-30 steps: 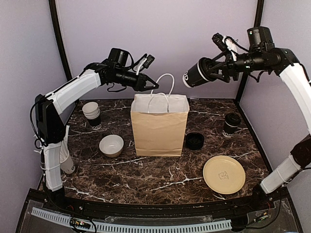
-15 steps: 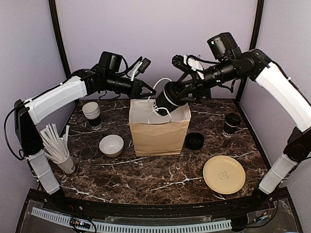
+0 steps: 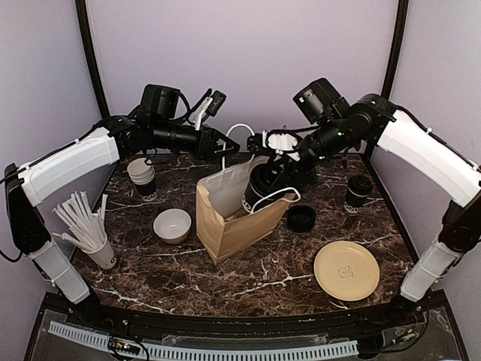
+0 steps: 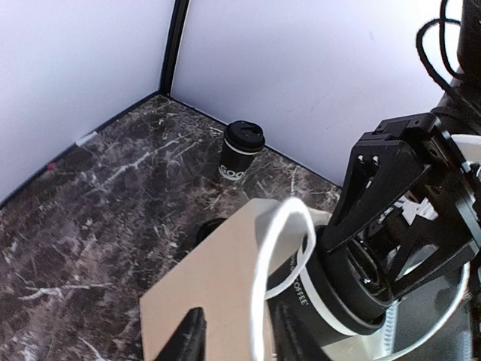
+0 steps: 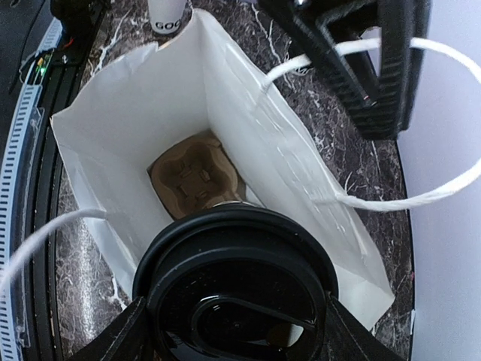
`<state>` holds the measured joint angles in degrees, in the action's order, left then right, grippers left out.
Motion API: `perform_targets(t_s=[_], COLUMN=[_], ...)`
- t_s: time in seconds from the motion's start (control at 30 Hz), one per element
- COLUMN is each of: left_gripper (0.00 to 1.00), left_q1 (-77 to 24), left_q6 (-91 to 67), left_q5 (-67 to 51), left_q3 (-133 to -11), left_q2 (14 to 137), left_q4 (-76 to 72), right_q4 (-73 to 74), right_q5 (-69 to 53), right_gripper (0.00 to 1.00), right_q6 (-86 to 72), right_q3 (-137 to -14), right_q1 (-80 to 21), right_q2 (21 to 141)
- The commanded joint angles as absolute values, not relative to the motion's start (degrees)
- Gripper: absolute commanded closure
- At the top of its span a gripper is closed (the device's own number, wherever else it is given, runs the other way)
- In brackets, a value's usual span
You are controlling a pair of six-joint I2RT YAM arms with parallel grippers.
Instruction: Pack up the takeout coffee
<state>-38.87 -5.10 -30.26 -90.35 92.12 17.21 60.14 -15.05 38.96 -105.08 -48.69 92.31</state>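
Note:
One takeout coffee [image 3: 259, 194], a black lidded cup with white lettering, sits in the mouth of the tilted brown paper bag [image 3: 225, 226]. My right gripper [image 3: 274, 177] is shut on it. In the right wrist view its lid [image 5: 237, 278] fills the gap between my fingers, above a cardboard cup carrier [image 5: 197, 177] on the bag's bottom. My left gripper [image 4: 240, 335] is at the bag's rim, jaws apart, with the white handle [image 4: 263, 286] running between them. The other takeout coffee [image 3: 358, 193] stands upright at the back right and also shows in the left wrist view [image 4: 240, 150].
A stack of lidless cups [image 3: 143, 178] stands at the back left and a white bowl [image 3: 172, 225] sits left of the bag. A cup of white sticks [image 3: 90, 233] is at the left edge. A loose black lid [image 3: 301, 218] and a tan plate [image 3: 346, 270] lie to the right.
My right arm swung left and down, carrying the cup from high on the right into the bag's mouth. The bag tipped over at an angle. My left jaws parted around the handle.

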Motion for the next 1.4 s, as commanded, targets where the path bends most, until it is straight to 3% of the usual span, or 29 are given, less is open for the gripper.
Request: perform_targets(t_s=[0.0,0.13,0.33,1.0,1.37], left_gripper=[0.54,0.39,0.31,0.29,0.29], left_q1=[-39.2,-39.3,-39.1,-31.6,-31.3], left_q6=[-3.6,-1.1,3.4,0.7,0.2], left_q5=[-28.8,-26.5,-18.2,-14.9,-21.8], left_q3=[-91.7,-91.6,-89.8,-90.1,-87.4], left_q2=[88.3,84.4,79.9,91.0,93.2], left_q4=[18.4,20.9,22.7,19.1,17.5], right_q4=[60.3,61.5,63.6,67.6,55.3], right_q5=[-10.9,-10.6,-11.1,-3.7,10.6], right_gripper=[0.56,0.56,0.56,0.56,0.57], right_q6=[41.1,41.9,44.1,55.1,62.1], right_q3=[-103.8,-103.7,-102.5,-98.5,-81.4], right_q1=[-50.6,-51.2,-51.6,-55.3,-65.8], right_q2=[91.2,90.8,90.1,86.5,77.9])
